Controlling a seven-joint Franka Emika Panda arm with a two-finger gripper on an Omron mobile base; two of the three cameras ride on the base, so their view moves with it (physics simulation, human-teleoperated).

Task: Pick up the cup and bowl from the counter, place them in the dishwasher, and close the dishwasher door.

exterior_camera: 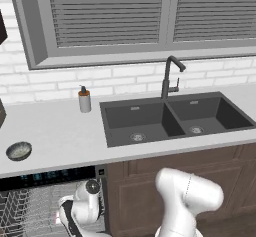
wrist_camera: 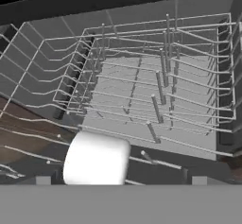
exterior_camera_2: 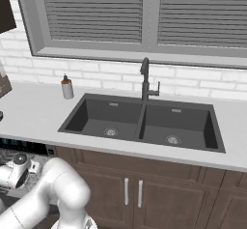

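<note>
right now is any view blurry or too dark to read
Left base view: soft, evenly lit, bowl clear on the counter. Right base view: similar, no glare. Hand view: dim rack, bright white cup without detail.

Bowl [exterior_camera: 19,151] on counter [exterior_camera: 65,136], left of sink [exterior_camera: 175,117]

Bowl on the bench, cup at the dishwasher rack

The dark grey bowl [exterior_camera: 19,151] sits upright near the bench [exterior_camera: 65,136] front edge, above the open dishwasher [exterior_camera: 47,201]. The white cup [wrist_camera: 96,159] lies on its side over the pale wire rack [wrist_camera: 156,81].
</note>
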